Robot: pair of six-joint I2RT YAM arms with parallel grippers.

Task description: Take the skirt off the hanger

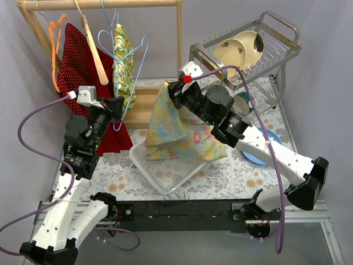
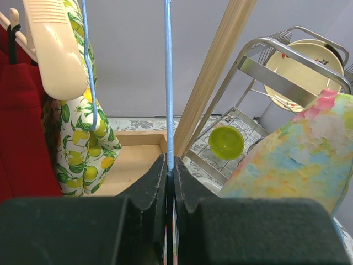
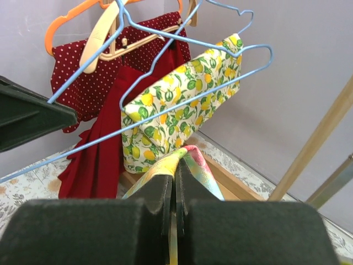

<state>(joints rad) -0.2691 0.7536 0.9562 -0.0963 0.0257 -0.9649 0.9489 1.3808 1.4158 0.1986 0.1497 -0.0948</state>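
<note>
The skirt [image 1: 176, 132] is pastel yellow, blue and pink floral cloth. My right gripper [image 1: 171, 91] is shut on its top edge and holds it up, with the lower part hanging above a clear basket [image 1: 165, 179]. In the right wrist view the cloth [image 3: 190, 157] is folded over between the closed fingers of that gripper [image 3: 175, 165]. My left gripper [image 1: 117, 107] is shut on a shoulder wire of a blue wire hanger [image 1: 135, 55], which looks bare. The wire [image 2: 169, 83] rises straight from its closed jaws [image 2: 170, 163]. The skirt [image 2: 298, 160] hangs to the right, apart from the hanger [image 3: 55, 159].
A wooden clothes rack [image 1: 105, 4] at the back left carries a red dotted garment [image 1: 74, 66], a lemon-print garment [image 1: 124, 61], a cream hanger [image 1: 96, 55] and an orange hanger [image 1: 55, 33]. A wire dish rack [image 1: 248, 49] with plates stands back right. A blue plate [image 1: 259, 157] lies under the right arm.
</note>
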